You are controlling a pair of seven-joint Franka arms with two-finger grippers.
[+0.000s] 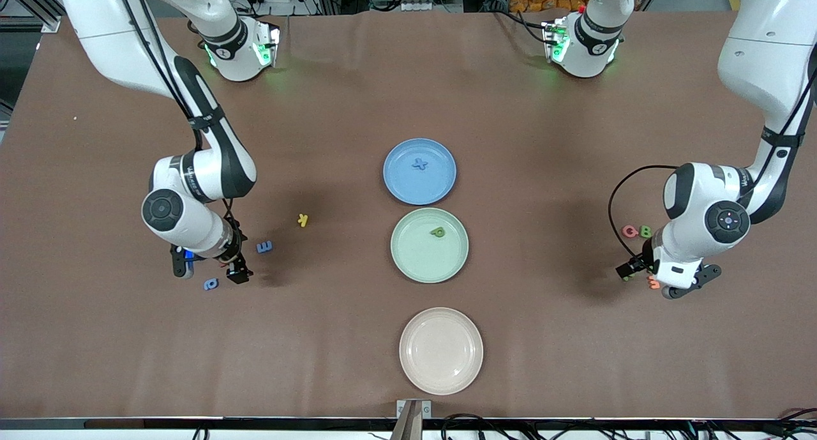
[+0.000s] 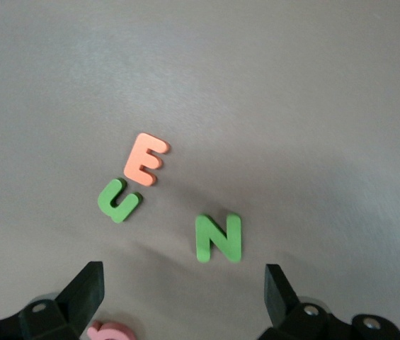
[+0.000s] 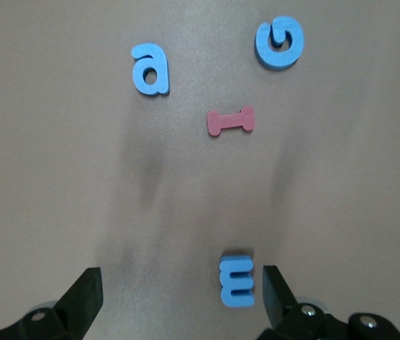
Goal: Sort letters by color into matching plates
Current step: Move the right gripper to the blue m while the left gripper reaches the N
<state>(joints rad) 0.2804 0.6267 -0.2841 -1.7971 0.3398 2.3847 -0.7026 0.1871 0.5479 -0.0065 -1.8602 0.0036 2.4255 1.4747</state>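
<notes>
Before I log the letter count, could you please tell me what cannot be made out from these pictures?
- Front view: the left gripper and its wrist hide most of the green letters beneath.
- Front view: the right gripper covers the dark red letter and part of one blue letter.
- Left wrist view: the pink letter is cut off by the picture's edge.
- Front view: the letter on the green plate is too small to read.

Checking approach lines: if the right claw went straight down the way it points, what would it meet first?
The right claw hangs open over the table. Straight on, it would probably meet bare table beside the blue E, which lies just inside one finger; depth is unclear.
</notes>
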